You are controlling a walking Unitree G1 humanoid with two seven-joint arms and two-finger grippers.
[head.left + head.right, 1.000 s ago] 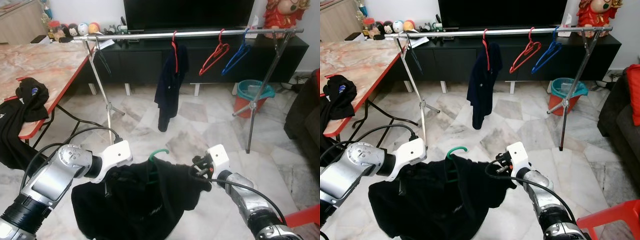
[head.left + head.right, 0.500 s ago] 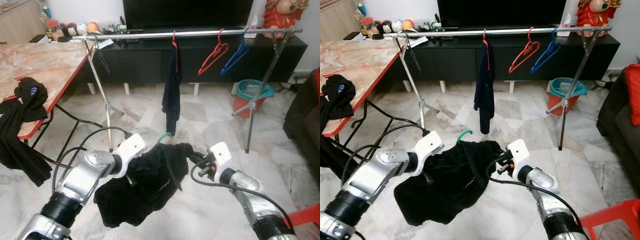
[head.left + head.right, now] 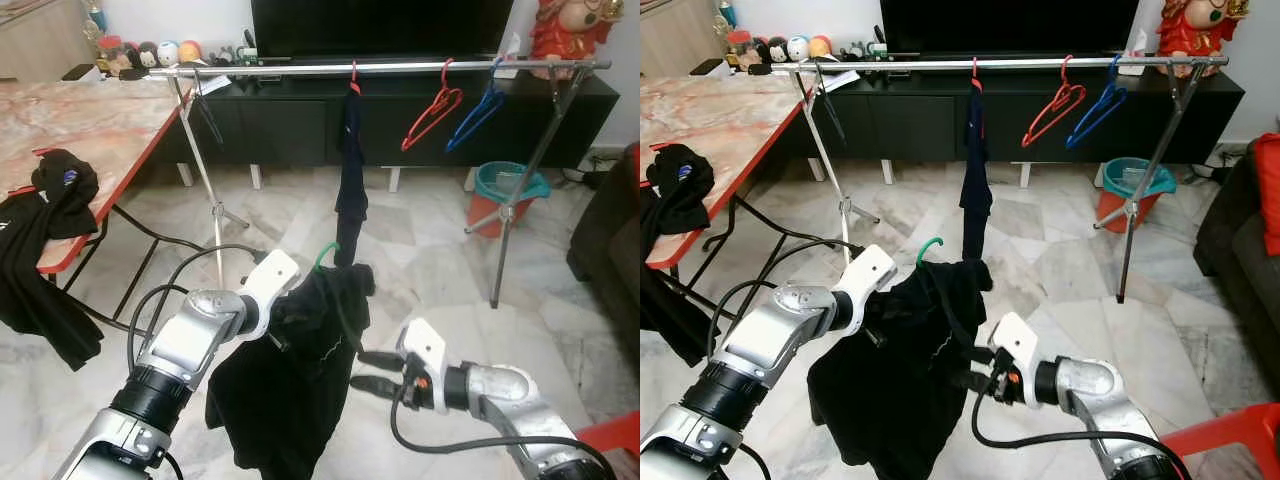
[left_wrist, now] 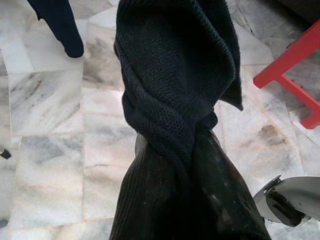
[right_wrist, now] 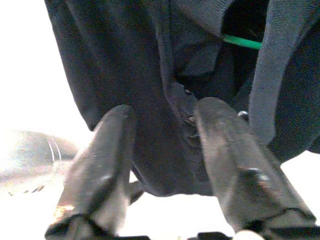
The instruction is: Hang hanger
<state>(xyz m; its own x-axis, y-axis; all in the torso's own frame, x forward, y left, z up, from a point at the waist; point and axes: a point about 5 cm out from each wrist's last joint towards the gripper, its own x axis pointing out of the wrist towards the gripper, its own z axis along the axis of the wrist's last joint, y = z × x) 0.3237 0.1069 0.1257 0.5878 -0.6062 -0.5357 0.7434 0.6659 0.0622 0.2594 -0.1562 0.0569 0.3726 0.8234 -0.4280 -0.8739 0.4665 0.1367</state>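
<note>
Marble floor, clothes rail [image 3: 400, 68] behind. Right end effector [image 3: 362, 371] released black garment [image 3: 290, 390], fingers apart; left end effector [image 3: 283, 330] kept gripping garment on green hanger [image 3: 325, 253], moved railward.

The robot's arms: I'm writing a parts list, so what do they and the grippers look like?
Both arms are silver metal tubes with black joint bands and white housings at the wrists. Loose black cables loop along each. The left gripper and right gripper have long black fingers, slightly glossy and tapered.
</note>
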